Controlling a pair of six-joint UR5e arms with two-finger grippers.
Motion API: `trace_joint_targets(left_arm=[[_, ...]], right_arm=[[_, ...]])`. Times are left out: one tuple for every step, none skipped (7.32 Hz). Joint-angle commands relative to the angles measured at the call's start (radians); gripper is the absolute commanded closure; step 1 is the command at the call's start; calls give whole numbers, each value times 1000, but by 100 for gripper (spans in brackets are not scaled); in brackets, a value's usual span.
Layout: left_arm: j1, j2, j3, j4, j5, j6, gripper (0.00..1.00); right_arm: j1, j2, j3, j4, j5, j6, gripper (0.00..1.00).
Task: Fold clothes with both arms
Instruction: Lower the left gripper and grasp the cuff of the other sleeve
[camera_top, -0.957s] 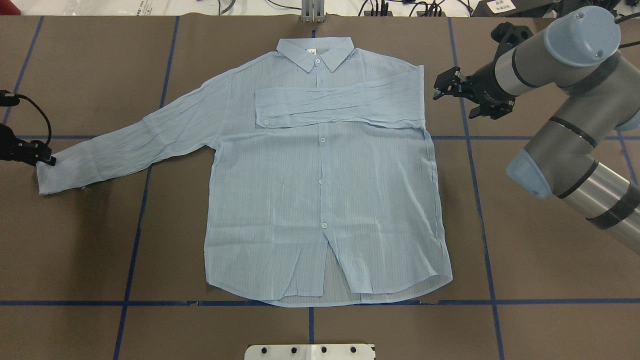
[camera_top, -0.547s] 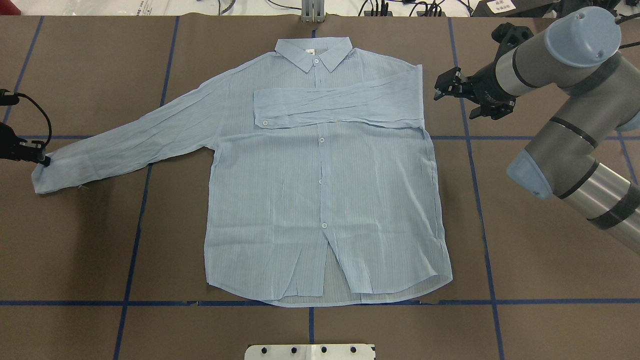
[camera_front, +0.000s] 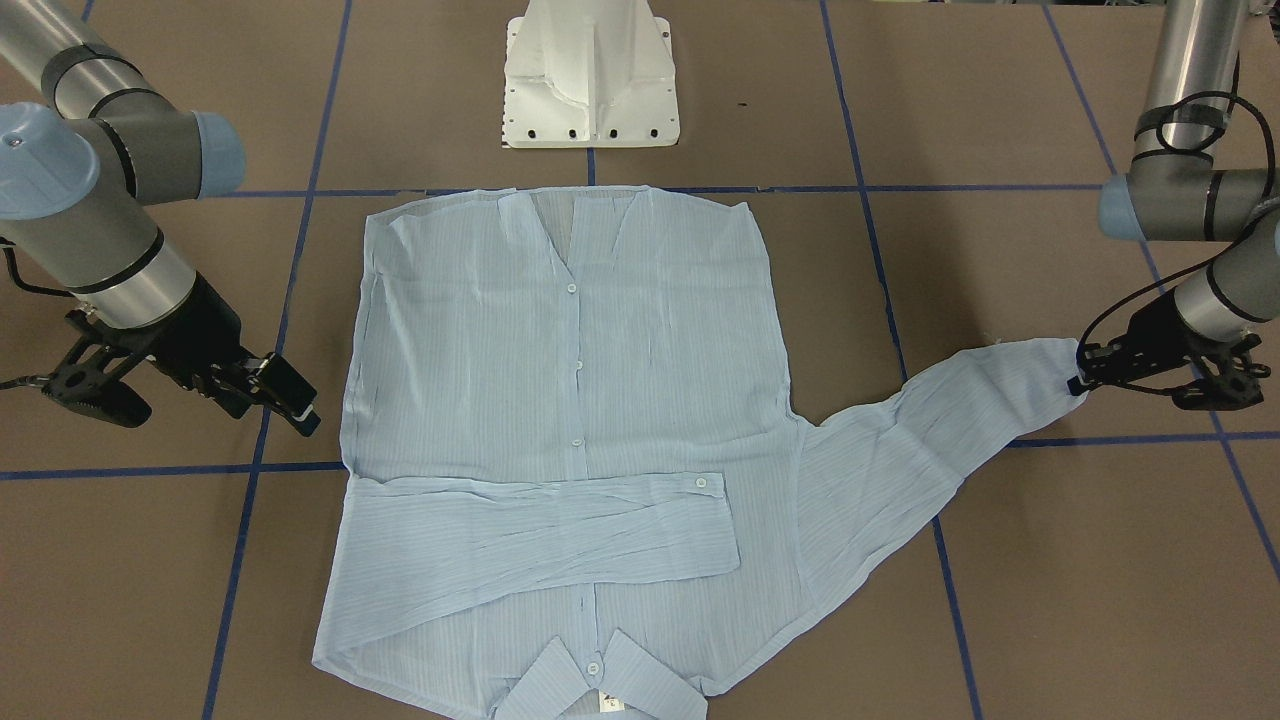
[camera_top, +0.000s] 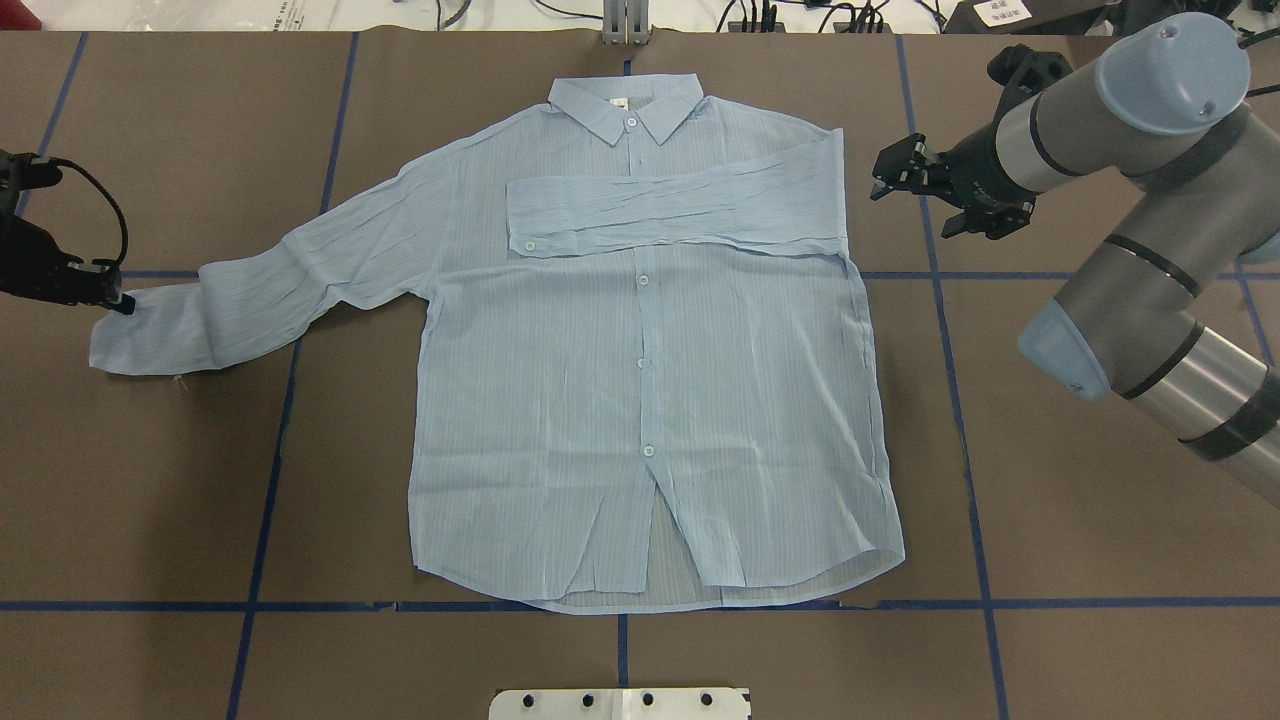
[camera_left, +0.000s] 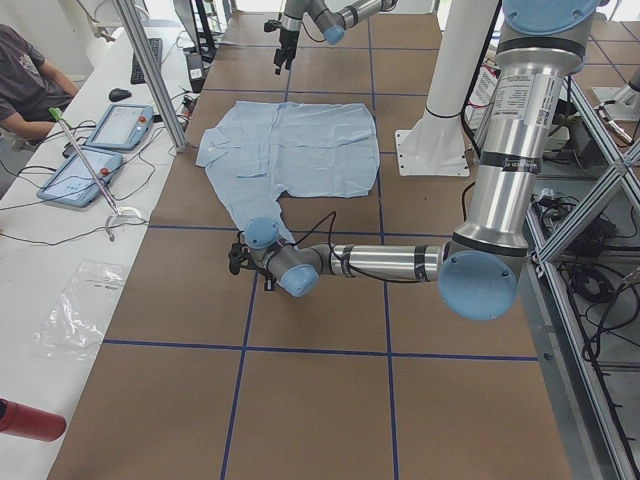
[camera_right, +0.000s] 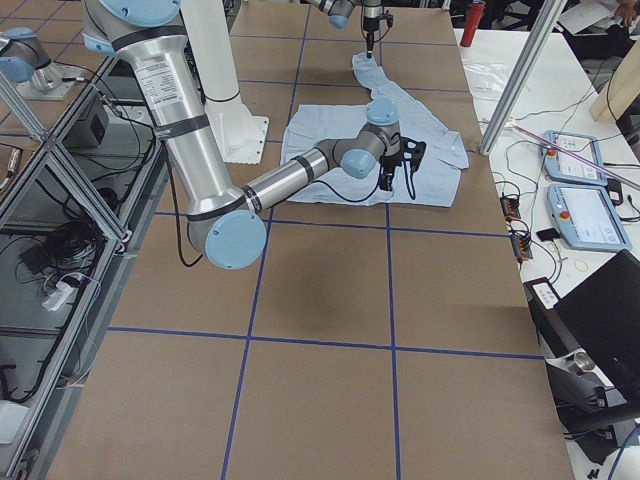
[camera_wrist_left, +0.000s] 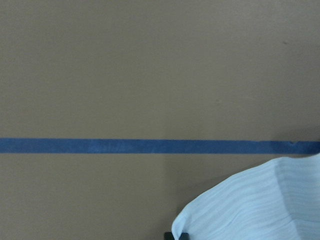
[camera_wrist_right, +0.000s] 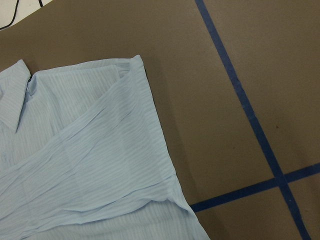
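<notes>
My left pincer (camera_top: 118, 300) pinches the cuff (camera_top: 130, 345) at 9 o'clock, likely to carry it across the shirt (camera_top: 640, 400), flat on the table (camera_top: 1050, 520). My right pincer (camera_top: 882, 175), spread, hovers at 2 o'clock beside the 1 folded sleeve (camera_top: 670, 215).

Shirt (camera_wrist_right: 75, 165) with folded sleeve beside blue tape (camera_wrist_right: 239, 95).

the shirt (camera_top: 560, 400) is thin, half-sheer cloth with fine creases. the table (camera_top: 1080, 560) cover looks matt and papery. the right arm (camera_top: 1215, 390) is smooth, shiny metal.
</notes>
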Motion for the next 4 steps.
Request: trace_joint_targets(left_arm=[[76, -21, -157, 24, -19, -220, 100], [131, -111, -186, 64, -19, -375, 100], [190, -219, -183, 97, -10, -519, 100], [239, -325, -178, 145, -4, -647, 100]], right_arm=[[9, -32, 28, 0, 15, -2, 1], [29, -57, 31, 0, 36, -51, 1], [59, -92, 28, 6, 56, -126, 1], [79, -104, 25, 5, 75, -167, 1]])
